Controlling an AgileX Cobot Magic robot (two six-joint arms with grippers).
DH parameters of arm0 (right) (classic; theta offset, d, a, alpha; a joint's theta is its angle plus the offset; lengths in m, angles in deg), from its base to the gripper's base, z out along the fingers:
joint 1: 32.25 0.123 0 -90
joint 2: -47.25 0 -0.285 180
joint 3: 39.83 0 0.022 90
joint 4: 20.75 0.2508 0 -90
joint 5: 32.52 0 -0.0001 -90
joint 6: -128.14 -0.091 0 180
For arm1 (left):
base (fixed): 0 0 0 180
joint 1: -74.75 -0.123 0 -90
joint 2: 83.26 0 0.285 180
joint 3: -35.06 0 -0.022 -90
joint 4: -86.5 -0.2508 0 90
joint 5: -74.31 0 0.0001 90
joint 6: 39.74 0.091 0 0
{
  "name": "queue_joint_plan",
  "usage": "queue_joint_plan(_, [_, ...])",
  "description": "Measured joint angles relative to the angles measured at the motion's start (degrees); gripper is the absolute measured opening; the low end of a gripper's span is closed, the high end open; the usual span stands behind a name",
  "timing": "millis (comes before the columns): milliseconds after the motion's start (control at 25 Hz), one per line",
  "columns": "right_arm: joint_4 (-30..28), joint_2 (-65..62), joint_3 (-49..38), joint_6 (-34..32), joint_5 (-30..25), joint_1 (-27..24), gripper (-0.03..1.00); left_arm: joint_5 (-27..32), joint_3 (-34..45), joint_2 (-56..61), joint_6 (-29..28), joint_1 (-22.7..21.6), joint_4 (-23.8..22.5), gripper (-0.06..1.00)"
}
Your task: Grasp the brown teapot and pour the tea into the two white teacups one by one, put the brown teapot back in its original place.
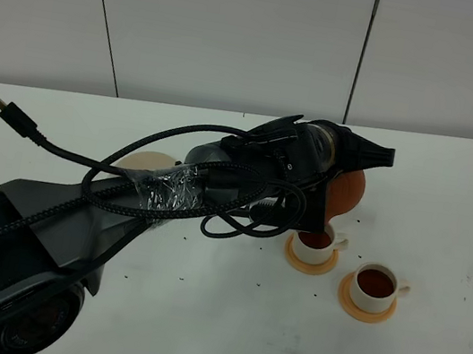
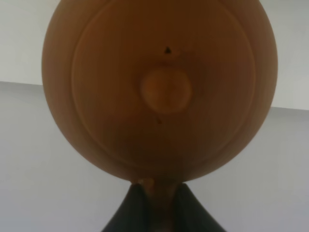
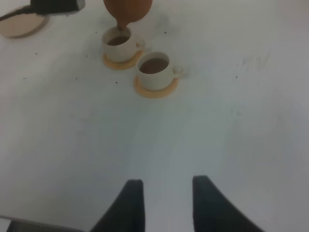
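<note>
My left gripper (image 1: 333, 170) is shut on the loop handle of the brown teapot (image 1: 348, 191) and holds it tilted, spout down over the left white teacup (image 1: 316, 243), which holds dark tea (image 1: 317, 240). The other teacup (image 1: 374, 286) stands to its right, filled with tea (image 1: 374, 280). In the left wrist view the teapot (image 2: 159, 87) fills the frame above the left gripper (image 2: 160, 186). The right wrist view shows the teapot (image 3: 128, 7), both cups (image 3: 118, 43) (image 3: 154, 70) and my right gripper (image 3: 166, 186), open and empty, well above bare table.
Each cup sits on an orange coaster (image 1: 310, 262) (image 1: 365, 309). The pale beige saucer (image 1: 144, 161) lies bare to the left, partly behind my left arm; it also shows in the right wrist view (image 3: 19, 24). A loose cable plug (image 1: 11, 114) sticks out far left.
</note>
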Motion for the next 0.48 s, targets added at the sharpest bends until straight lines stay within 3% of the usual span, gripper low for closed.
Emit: queue_joint_plan(480, [0.00, 0.00, 0.00, 0.00, 0.00, 0.00, 0.24, 0.23, 0.00, 0.00, 0.00, 0.00, 0.00, 0.17])
